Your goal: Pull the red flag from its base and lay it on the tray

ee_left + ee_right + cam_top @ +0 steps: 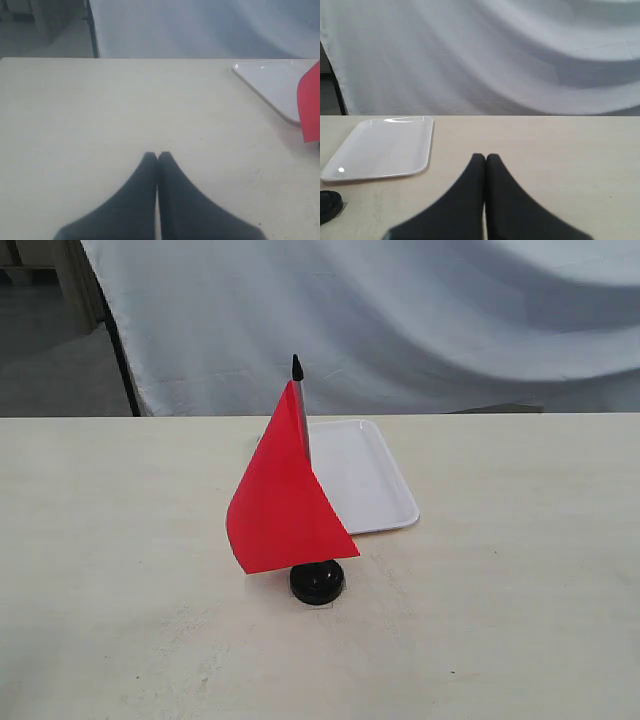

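The red flag (282, 502) stands upright in its round black base (317, 582) at the middle of the table, its pointed black tip up. Right behind it lies the white tray (365, 475), with nothing on it. Neither arm appears in the exterior view. My left gripper (157, 156) is shut and holds nothing, well above bare table; the tray (272, 85) and an edge of the flag (311, 107) show to one side. My right gripper (485, 157) is also shut on nothing, with the tray (382, 147) and part of the base (329, 205) off to its side.
A pale beige table (520, 570) carries everything. A white cloth backdrop (420, 320) hangs behind its far edge, with a dark pole (118, 350) at the cloth's left side.
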Controlling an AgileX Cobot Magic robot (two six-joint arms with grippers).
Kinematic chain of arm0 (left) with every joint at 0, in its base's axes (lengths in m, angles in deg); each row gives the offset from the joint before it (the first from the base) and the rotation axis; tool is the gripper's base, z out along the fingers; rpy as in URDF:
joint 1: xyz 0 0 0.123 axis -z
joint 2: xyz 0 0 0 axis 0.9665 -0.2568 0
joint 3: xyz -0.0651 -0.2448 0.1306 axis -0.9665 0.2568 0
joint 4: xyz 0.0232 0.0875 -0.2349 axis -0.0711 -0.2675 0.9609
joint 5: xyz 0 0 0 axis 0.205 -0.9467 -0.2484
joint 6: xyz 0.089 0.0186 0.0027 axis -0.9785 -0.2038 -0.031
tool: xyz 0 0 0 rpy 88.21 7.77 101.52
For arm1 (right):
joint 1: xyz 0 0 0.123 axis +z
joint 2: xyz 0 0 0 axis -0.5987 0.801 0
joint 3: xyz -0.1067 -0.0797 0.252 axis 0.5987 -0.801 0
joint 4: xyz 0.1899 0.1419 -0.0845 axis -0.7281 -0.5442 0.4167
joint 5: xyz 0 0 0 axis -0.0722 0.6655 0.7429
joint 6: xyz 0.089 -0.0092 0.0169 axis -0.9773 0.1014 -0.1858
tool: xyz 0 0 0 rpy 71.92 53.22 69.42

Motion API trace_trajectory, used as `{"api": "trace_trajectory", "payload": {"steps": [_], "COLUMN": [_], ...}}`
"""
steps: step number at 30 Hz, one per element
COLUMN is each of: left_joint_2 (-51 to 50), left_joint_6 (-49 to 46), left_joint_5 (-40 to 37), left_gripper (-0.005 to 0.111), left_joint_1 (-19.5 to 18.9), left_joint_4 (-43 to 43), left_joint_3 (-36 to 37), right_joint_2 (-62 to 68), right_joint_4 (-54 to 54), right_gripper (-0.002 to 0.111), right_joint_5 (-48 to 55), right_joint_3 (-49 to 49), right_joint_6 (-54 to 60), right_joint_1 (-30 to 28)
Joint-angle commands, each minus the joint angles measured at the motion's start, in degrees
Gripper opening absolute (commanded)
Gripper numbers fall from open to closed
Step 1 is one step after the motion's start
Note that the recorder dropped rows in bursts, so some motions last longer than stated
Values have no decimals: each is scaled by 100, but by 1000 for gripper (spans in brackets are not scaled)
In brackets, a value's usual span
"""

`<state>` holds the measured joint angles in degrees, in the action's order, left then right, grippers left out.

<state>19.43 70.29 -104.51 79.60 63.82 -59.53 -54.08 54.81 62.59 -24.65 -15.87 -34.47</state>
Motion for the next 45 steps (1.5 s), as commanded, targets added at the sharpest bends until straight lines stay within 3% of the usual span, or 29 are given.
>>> {"api": "trace_trajectory", "payload": {"steps": [1, 15, 20, 22, 25, 27, 29, 34, 39, 45], "left_joint_2": [6, 6, 6, 6, 6, 6, 6, 6, 6, 6], "left_joint_6": [-8, -8, -8, -8, -8, -8, -8, -8, -8, -8], "left_joint_5": [26, 26, 26, 26, 26, 26, 26, 26, 26, 26], "left_gripper": [0, 0, 0, 0, 0, 0, 0, 0, 0, 0], "left_joint_1": [25, 25, 25, 25, 25, 25, 25, 25, 25, 25], "left_joint_4": [0, 0, 0, 0, 0, 0, 0, 0, 0, 0], "left_joint_3": [9, 9, 9, 9, 9, 9, 9, 9, 9, 9], "right_joint_2": [-28, -28, -28, -28, -28, -28, -28, -28, 36, 1673], "right_joint_4": [40, 40, -480, -829, -1101, -1127, -1127, -460, -403, -65], "right_gripper": [-1, -1, -1, -1, -1, -1, -1, -1, -1, -1], "right_joint_5": [8, -299, -549, -989, -2434, -2934, -3097, -3366, -4293, -4674], "right_joint_3": [-8, -8, -8, -8, -8, -8, -8, -8, -8, 327], "right_joint_6": [2, 2, -21, -80, -342, -1223, -2183, -2279, -2399, -2399], "right_joint_1": [-1, -1, -1, -1, -1, -1, -1, -1, -1, -1]}}
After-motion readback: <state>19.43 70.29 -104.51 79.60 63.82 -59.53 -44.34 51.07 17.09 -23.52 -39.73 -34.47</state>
